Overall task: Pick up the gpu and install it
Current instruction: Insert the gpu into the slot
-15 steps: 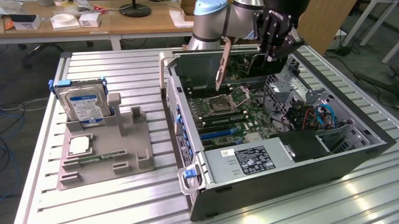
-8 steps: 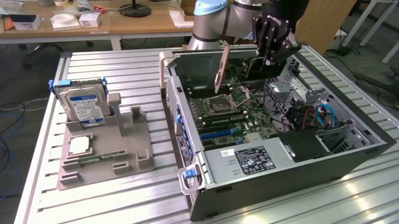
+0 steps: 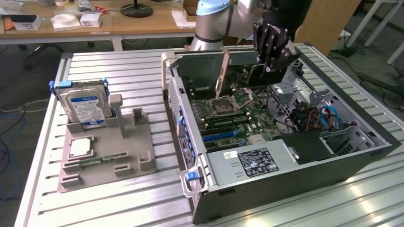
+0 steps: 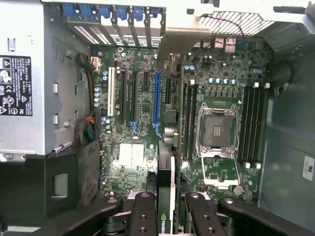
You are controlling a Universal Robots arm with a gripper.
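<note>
Claw hangs above the open computer case, over the end of the case nearest the arm's base. It grips the gpu, which is held on edge, with the card's long side running toward the exterior view's left. In the wrist view the gpu shows edge-on between the two black fingers, which are closed against its sides; a green logo shows on its edge. The card is up in the air, clear of the motherboard and not yet seated.

Below the card in the wrist view lie the blue slot, black slots beside it and the empty processor socket.

The case lies on its side on the slatted metal bench, with the power supply at its near end.

On the exterior view's left, well apart from the case, a grey holder tray carries an upright hard drive with a blue label, a processor chip and a RAM stick.
</note>
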